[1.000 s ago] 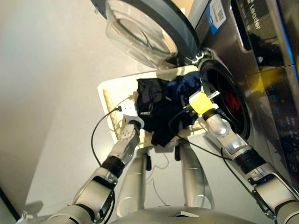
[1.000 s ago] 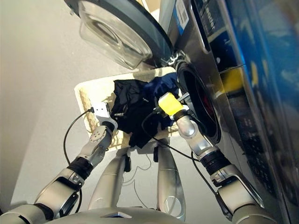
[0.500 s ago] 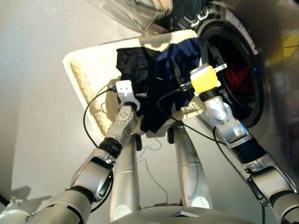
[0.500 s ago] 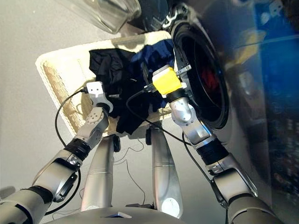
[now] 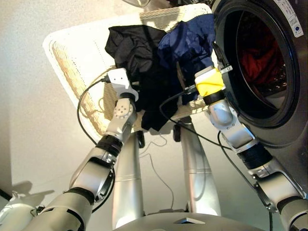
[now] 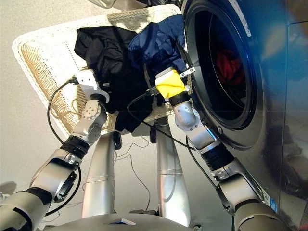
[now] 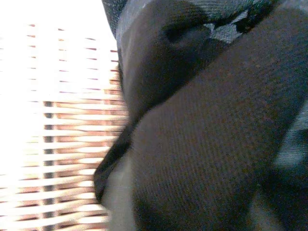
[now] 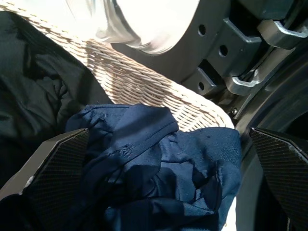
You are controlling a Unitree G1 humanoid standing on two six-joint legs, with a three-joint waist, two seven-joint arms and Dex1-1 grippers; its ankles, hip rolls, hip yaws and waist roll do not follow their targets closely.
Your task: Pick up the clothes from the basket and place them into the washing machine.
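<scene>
While the right hand [image 8: 159, 159] hovers with fingers spread directly over the navy garment [image 5: 185, 41], the left hand [image 5: 120, 82] presses into the black garment [image 5: 137, 45], grip state indeterminable. Both lie in the basket [image 5: 72, 62]; 1 red garment [image 5: 257, 53] sits beyond, inside the washing machine [image 5: 284, 130].

right gripper [image 8: 168, 183] fingers spread, both arms extended
</scene>
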